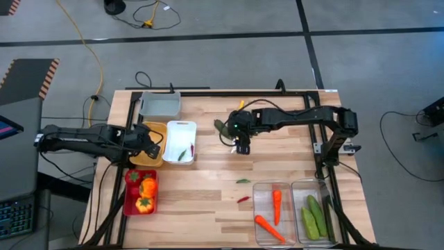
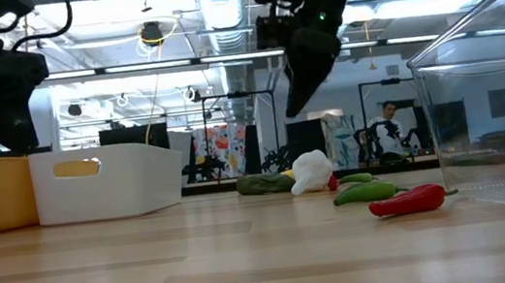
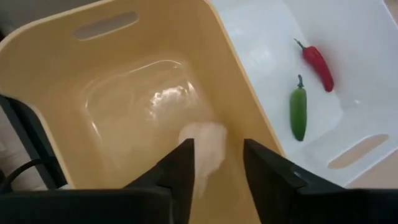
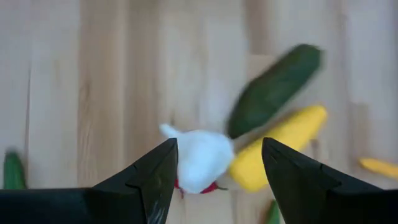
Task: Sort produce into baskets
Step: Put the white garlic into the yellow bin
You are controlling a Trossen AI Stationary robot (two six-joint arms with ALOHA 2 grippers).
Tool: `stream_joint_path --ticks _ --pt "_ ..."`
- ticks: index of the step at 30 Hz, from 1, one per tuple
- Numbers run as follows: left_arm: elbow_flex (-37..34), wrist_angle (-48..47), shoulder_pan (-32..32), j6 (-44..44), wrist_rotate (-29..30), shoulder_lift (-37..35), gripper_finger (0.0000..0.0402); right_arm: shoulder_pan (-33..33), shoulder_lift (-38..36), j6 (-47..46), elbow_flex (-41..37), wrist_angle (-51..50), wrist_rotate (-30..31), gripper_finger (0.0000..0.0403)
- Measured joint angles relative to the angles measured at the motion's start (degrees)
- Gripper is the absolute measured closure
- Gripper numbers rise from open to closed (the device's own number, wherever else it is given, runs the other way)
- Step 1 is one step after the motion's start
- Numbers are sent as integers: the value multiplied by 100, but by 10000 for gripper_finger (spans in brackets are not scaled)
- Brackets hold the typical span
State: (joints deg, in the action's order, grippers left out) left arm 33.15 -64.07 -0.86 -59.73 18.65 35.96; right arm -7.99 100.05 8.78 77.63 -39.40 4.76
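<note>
Roughly half sorted: baskets (image 1: 277,216) hold peppers, carrots, cucumbers, chilies. My right gripper (image 4: 217,163), fingers apart, hovers over the garlic (image 4: 202,158); left gripper (image 3: 217,163), apart, over the yellow basket (image 3: 43,37). Loose pieces remain mid-table.

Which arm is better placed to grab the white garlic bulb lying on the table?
Right. The right gripper hangs open directly over the white garlic bulb; the left gripper is over the yellow plastic bin.

Pale wood-plank table (image 1: 208,187); glossy plastic yellow basket (image 3: 56,62); clear plastic bin (image 2: 486,130).
</note>
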Motion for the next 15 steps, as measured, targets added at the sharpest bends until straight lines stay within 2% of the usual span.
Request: stream_joint_path --ticks 5,9,15 --pt "0 124 0 106 -41 434 240 181 355 839 -5 -131 -178 143" --pt "0 169 0 114 -70 781 220 258 668 1061 -5 -129 -145 143" --pt "0 211 0 417 -369 1190 212 269 909 797 -7 -112 538 143"
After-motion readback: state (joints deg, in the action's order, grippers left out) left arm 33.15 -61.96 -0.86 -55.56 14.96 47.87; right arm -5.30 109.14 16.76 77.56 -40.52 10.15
